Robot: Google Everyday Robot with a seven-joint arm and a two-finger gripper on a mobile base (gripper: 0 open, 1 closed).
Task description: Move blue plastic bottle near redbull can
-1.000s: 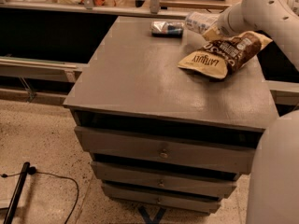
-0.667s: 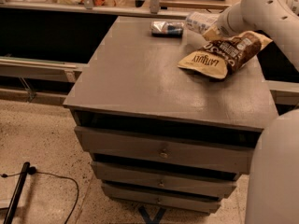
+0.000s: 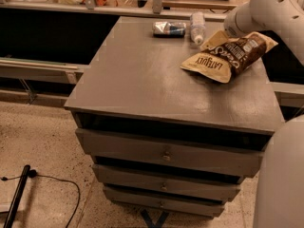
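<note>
The blue plastic bottle [image 3: 197, 25] is clear with a pale label and a white cap. It lies at the back of the grey cabinet top [image 3: 142, 80], cap end toward the camera. The redbull can [image 3: 169, 29] lies on its side just left of it, a small gap apart. My gripper [image 3: 222, 31] is at the end of the white arm at the back right. It sits just right of the bottle, and the chip bag partly hides it.
A yellow-and-brown chip bag [image 3: 228, 56] lies on the right of the top, right of the bottle. The cabinet has several drawers [image 3: 166, 153] below. A glass-fronted counter [image 3: 57, 42] stands behind on the left. A cable [image 3: 52, 182] lies on the floor.
The bottle lay slantwise at my gripper before; now it points toward the camera, closer to the can. My arm end has drawn back a little to the right.
</note>
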